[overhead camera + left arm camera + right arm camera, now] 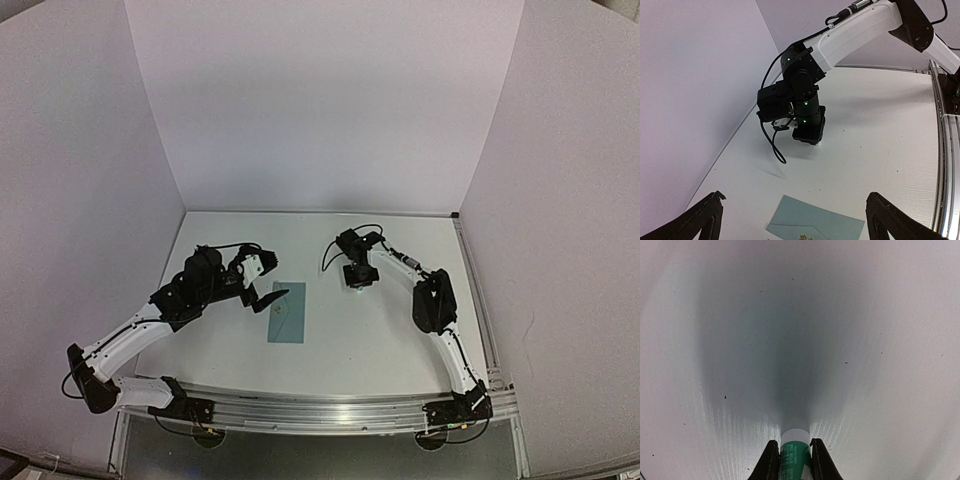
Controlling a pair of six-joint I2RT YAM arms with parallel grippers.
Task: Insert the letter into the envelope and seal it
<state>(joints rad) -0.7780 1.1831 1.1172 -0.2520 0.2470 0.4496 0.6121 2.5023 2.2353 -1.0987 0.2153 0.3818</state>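
Observation:
The teal envelope (pixel 288 315) lies flat on the white table in front of the left arm. In the left wrist view the envelope (pixel 815 222) shows a triangular flap line and a small gold ornament at its lower edge. The tan letter is not in view. My left gripper (pixel 272 297) is open and empty, hovering over the envelope's far left corner, with its fingers (pixel 702 217) spread wide on both sides. My right gripper (pixel 792 444) is shut on a green glue stick (pixel 794 456), its white end pointing down close to the bare table, to the right of the envelope.
White walls close in the table at the back and on both sides. The right arm's wrist (pixel 807 122) stands just beyond the envelope, with a loose black cable (pixel 775 145) hanging beside it. A metal rail (pixel 330 410) runs along the near edge.

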